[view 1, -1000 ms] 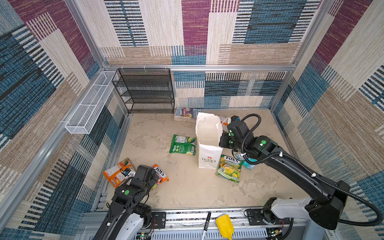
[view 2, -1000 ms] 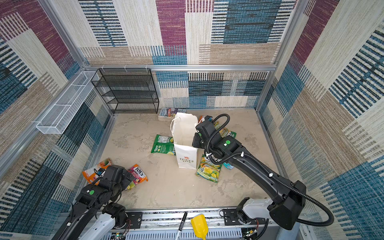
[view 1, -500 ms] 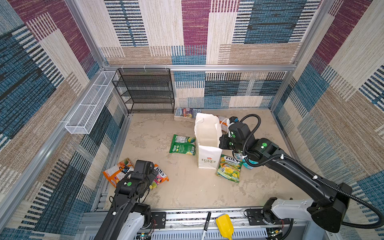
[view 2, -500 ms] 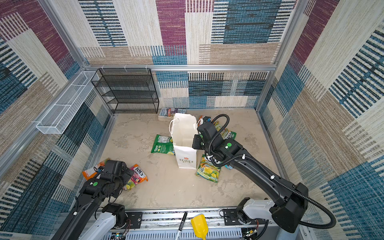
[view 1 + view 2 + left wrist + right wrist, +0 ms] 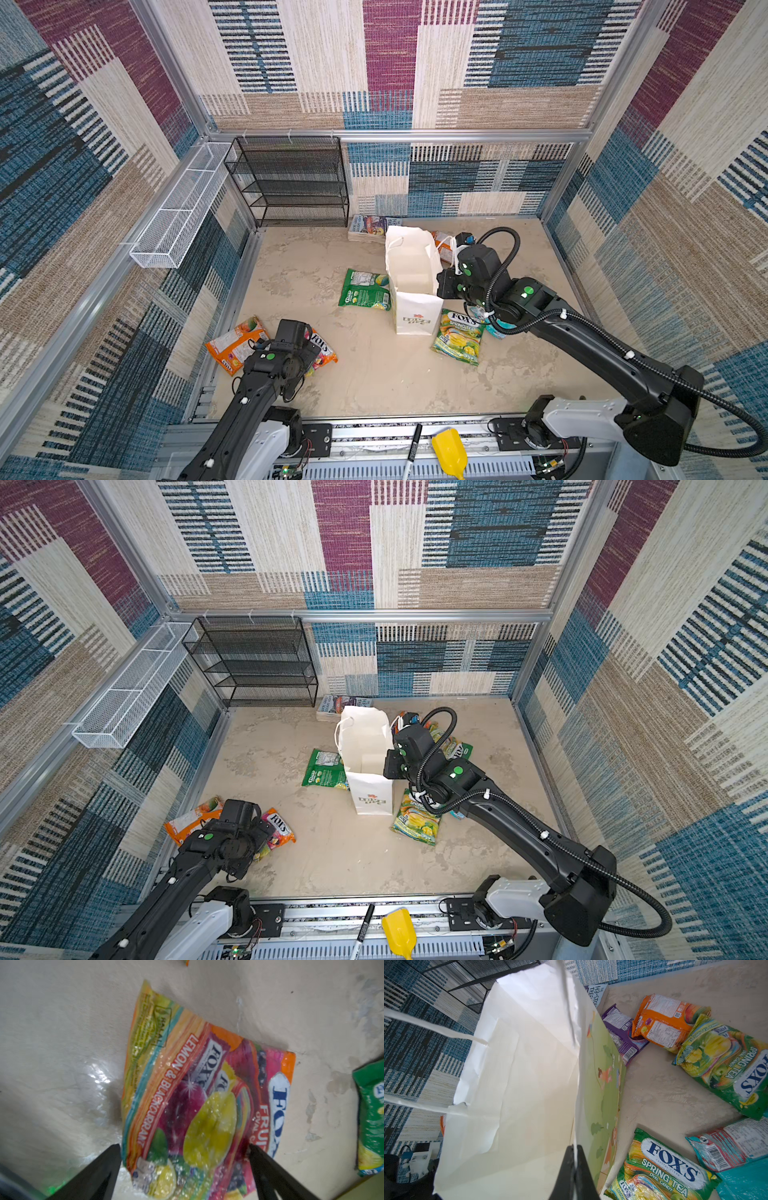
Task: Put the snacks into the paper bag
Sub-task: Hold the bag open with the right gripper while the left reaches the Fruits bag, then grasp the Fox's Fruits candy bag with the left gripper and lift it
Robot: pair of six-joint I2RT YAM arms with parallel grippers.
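The left hand (image 5: 184,1148) is now brought over the colourful FOX'S packet (image 5: 197,1095), which lies flat on the desk (image 5: 374,374). Its fingers (image 5: 97,1169) are spread wide on both sides, so a grab is likely next. The paper bag (image 5: 519,1084) is pinched at its rim by the right hand (image 5: 574,1147) and held open. No snacks are seen inside it yet.

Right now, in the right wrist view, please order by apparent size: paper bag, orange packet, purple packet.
1. paper bag, largest
2. orange packet
3. purple packet, smallest; partly covered, so true size unsure
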